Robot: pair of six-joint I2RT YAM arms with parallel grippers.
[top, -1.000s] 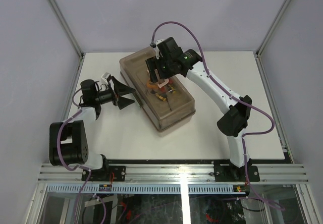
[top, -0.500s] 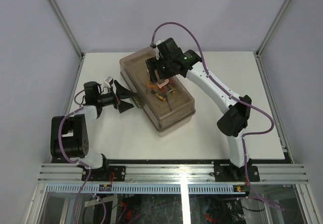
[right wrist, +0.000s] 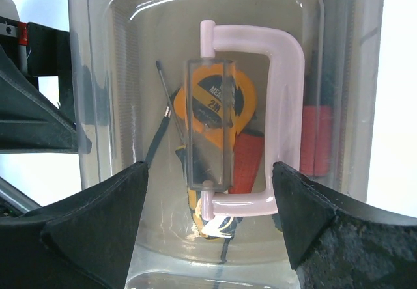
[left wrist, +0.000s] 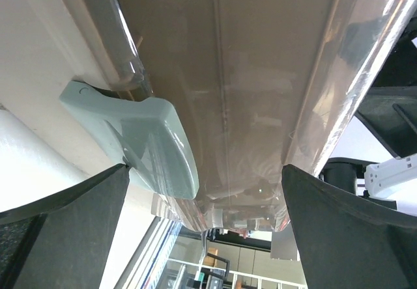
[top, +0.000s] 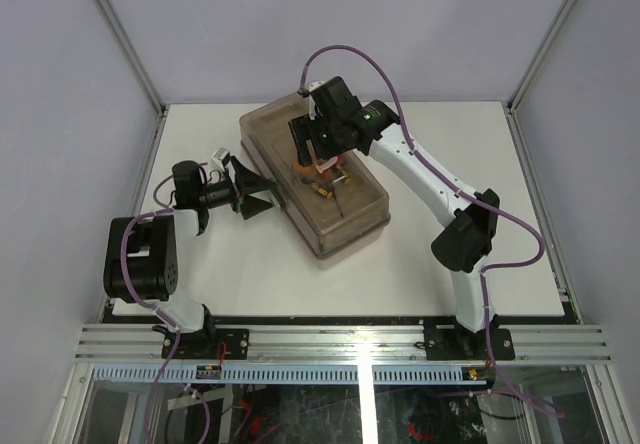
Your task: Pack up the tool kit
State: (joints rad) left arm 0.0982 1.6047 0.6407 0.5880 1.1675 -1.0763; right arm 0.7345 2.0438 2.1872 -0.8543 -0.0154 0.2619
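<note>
The tool kit [top: 312,182] lies slantwise mid-table, its smoky translucent lid closed. My right gripper [top: 318,156] hovers open just over the lid, its fingers standing on either side of the pale handle [right wrist: 281,104]. Through the lid I see an orange tape measure [right wrist: 212,110], a thin screwdriver [right wrist: 165,114] and red tool grips [right wrist: 242,164]. My left gripper [top: 264,194] is open at the box's left long side. In the left wrist view the lid's wall [left wrist: 260,100] and a pale grey-green latch [left wrist: 144,140] lie between its fingers [left wrist: 52,217].
The white tabletop [top: 470,154] spreads around the box. Grey enclosure walls and metal posts [top: 158,104] border it. The right arm's elbow [top: 466,234] sits right of the box, and the left arm's base [top: 140,274] sits near the front-left edge.
My left gripper has shifted right, closer against the box's side, and its arm has folded in. The right gripper holds almost still over the handle.
</note>
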